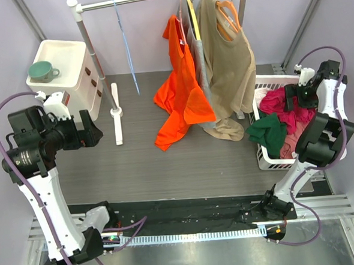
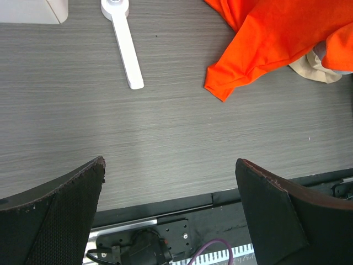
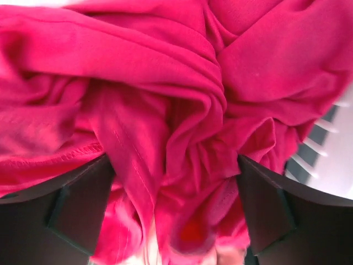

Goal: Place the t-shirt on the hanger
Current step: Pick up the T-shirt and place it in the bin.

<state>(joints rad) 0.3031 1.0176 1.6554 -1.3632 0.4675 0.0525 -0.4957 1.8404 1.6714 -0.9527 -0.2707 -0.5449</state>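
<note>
The magenta-pink t-shirt [image 1: 279, 104] lies crumpled in the white basket [image 1: 269, 160] at the right. In the right wrist view its folds [image 3: 165, 99] fill the frame. My right gripper [image 1: 289, 97] is down on the pile; its jaws [image 3: 174, 207] are wide open with bunched fabric between the fingers [image 3: 83, 207]. The thin light-blue hanger [image 1: 125, 48] hangs from the rail at the back left. My left gripper [image 1: 93, 133] is open and empty above the grey floor, far from both; its fingers [image 2: 287, 215] stand wide apart around its midpoint [image 2: 171, 212].
An orange t-shirt [image 1: 180, 90] and a tan shirt [image 1: 228, 63] hang from the rail; the orange one trails on the floor [image 2: 276, 33]. A green garment [image 1: 267, 133] lies in the basket. A white drawer unit [image 1: 71, 76] carries a teal cup [image 1: 41, 71]. The rack's white foot [image 2: 126, 44] lies ahead.
</note>
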